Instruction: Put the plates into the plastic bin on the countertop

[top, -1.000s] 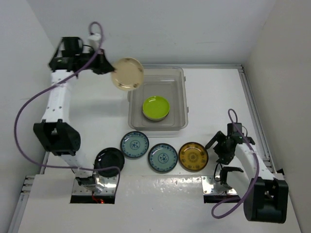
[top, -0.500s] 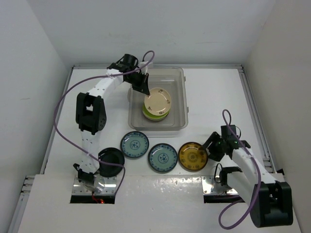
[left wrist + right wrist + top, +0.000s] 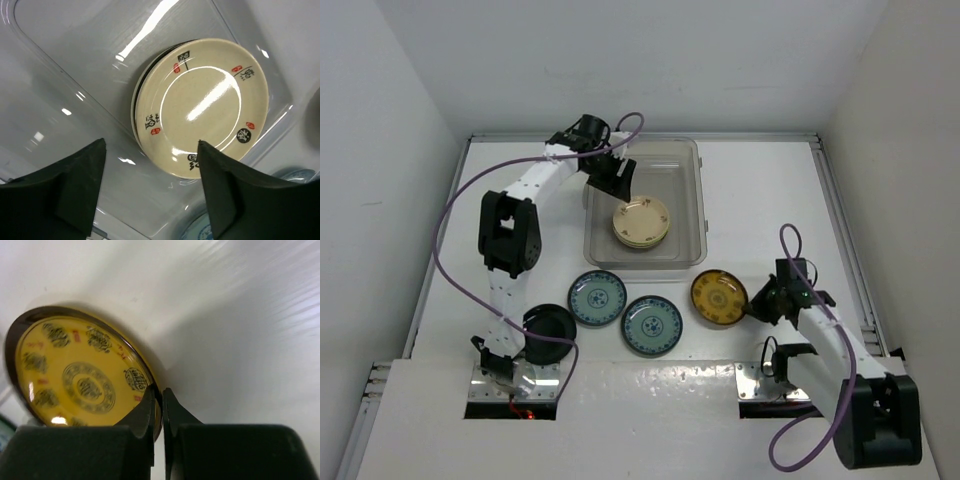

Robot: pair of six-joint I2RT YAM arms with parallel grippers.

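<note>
Lab-like robot test cell; white glossy surface (image 3: 760, 200) boxed by plain white walls (image 3: 650, 70) left, right and far; left arm (image 3: 538, 178) and right arm (image 3: 825, 340) bolted at the near edge.

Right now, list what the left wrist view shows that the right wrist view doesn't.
Left wrist only: the cream plate lying in the plastic bin, under the open left claw. Right wrist only: the amber-yellow plate, its rim pinched by the shut right claw, over the countertop. Both: one patterned plate in front of a claw.
</note>
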